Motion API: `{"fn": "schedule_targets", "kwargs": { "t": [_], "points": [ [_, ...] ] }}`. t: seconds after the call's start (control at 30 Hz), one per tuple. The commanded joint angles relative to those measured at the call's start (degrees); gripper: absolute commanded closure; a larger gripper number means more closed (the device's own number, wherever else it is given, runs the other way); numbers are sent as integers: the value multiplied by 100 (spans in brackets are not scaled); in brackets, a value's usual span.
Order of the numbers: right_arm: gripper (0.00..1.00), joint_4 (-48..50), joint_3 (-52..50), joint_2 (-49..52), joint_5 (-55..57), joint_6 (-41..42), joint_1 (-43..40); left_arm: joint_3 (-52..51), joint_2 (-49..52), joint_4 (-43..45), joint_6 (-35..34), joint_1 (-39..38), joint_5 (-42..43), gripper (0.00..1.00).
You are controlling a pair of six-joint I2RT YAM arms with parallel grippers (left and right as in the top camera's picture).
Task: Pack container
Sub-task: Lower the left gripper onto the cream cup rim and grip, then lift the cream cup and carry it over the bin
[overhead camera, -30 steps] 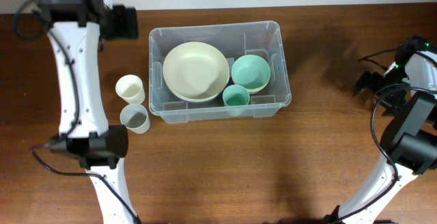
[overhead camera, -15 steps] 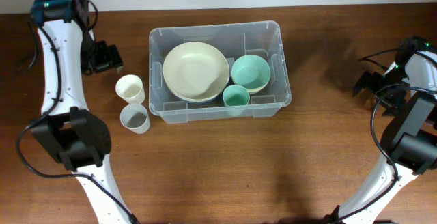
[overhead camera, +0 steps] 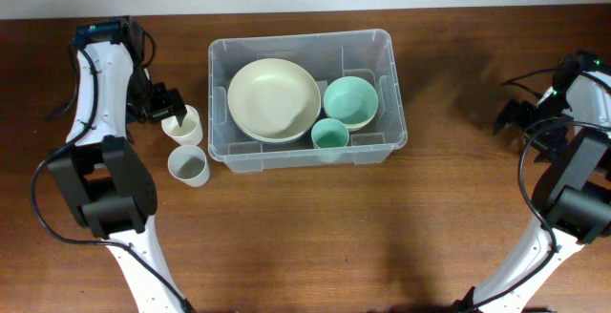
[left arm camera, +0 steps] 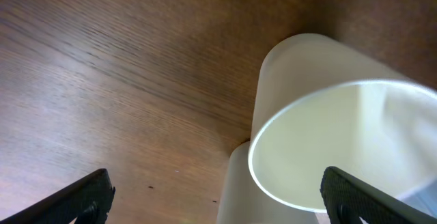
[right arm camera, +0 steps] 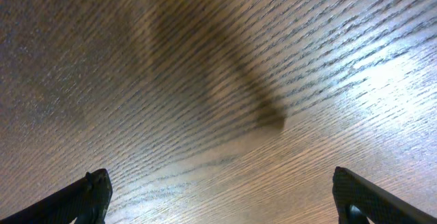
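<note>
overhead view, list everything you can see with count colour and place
container: 1, clear plastic, middle of the table's far half
large bowl: 1, cream, left part of the container
small bowl: 1, teal, right part of the container
teal cup: 1, teal, in the container at its near wall
cream cup: 1, cream, on the table left of the container
grey cup: 1, pale grey, just nearer than the cream cup
table: 1, brown wood
left gripper: 1, black, open, at the cream cup
right gripper: 1, black, open, over bare table far right
</note>
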Motion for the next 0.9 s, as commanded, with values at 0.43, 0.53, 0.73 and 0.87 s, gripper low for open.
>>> {"fn": "schedule_targets", "kwargs": {
  "t": [0.43, 0.53, 0.73, 0.87],
  "points": [
    [1, 7, -20, -96, 7, -42, -31, -737, -44, 579, -59, 7, 50, 81],
    [1, 7, -20, -96, 9, -42, -31, -737, -44, 638, -59, 24, 48, 99],
    [1, 7, -20, -96, 9, -42, -31, -529, -50, 726, -63, 192, 68, 99],
    [1, 7, -20, -96, 7, -42, -31, 52, -52, 669, -63, 498, 68, 99]
  ]
}}
